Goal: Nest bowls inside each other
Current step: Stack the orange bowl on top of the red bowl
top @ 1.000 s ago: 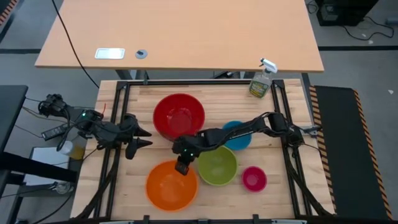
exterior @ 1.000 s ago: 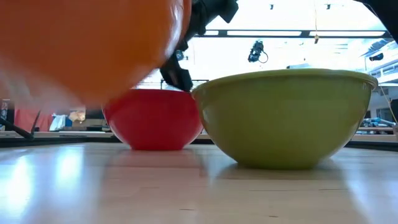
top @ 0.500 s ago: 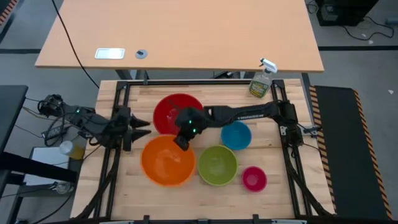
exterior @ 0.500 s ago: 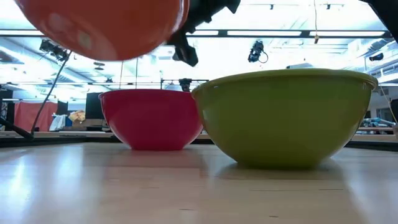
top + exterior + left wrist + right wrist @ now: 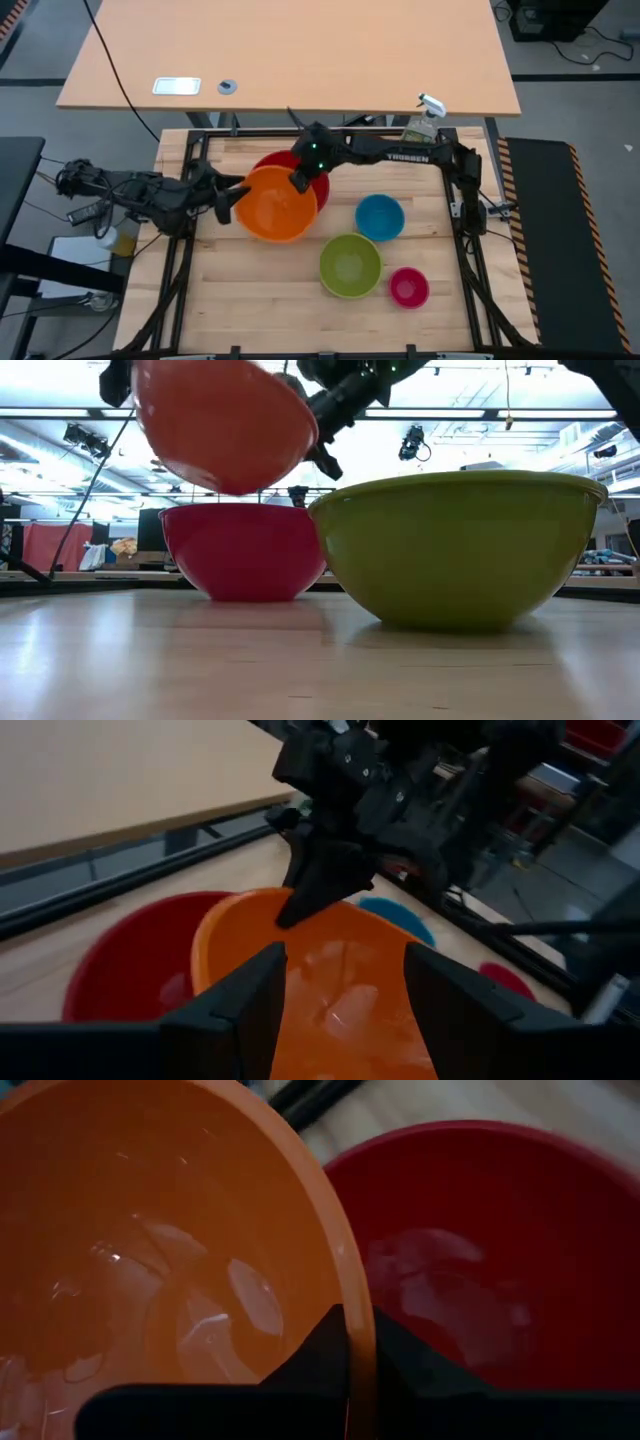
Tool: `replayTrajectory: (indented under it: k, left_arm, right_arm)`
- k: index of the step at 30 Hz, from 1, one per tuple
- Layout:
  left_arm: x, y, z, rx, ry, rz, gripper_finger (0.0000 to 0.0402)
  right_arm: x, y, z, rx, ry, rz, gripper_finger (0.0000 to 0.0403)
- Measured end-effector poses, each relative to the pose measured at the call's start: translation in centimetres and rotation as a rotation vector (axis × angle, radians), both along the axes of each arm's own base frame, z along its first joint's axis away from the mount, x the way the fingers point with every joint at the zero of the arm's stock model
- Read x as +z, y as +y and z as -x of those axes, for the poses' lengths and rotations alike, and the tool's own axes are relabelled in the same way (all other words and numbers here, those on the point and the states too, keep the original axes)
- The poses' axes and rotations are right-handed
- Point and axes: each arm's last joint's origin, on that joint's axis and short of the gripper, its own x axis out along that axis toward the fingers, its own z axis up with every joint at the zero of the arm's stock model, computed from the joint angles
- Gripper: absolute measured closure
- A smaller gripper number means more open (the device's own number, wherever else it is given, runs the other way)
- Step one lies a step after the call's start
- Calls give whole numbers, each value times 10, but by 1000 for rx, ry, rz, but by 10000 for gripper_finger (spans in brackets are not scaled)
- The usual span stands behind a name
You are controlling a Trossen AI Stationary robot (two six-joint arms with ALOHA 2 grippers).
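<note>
Low view first: nearest the lens, at the right of the frame, the lime green bowl [image 5: 463, 550] sits on the bench [image 5: 300, 660], and behind it at centre left the red bowl [image 5: 243, 550] rests on the same surface. Above the red one, at upper left, the orange bowl [image 5: 225, 425] hangs tilted in the air, clear of the red rim. From above, working up from the bottom edge, I see the pink bowl [image 5: 408, 287] at lower right, the lime green one just left of it, the blue bowl [image 5: 380, 217] a little higher, then the orange bowl overlapping the left part of the red one near the frame's centre. My right gripper [image 5: 298, 177] is pinched tight on the orange bowl's rim, one finger inside and one outside, as my right wrist view shows at its lower middle. My left gripper [image 5: 225, 197] hangs just beside the orange bowl at centre left, its fingers partly open and holding nothing. Farthest back, at upper right, a spray bottle [image 5: 420, 127] stands at the bench's corner. As I judge it, nothing is nested yet: the orange bowl is on its way into the red, not centred or lowered, and green, blue and pink all remain separate.
</note>
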Motion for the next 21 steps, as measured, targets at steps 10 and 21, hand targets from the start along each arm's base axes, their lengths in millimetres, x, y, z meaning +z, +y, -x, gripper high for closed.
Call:
replayTrajectory:
  k: [10,21]
  left_arm:
    - [-6,7,-20,83,48,-28,194]
    - [-30,6,-55,57,213,-37,194]
  right_arm:
    - [-7,-48,21,-85,117,138,371]
    - [-37,-60,13,-44,187,211,371]
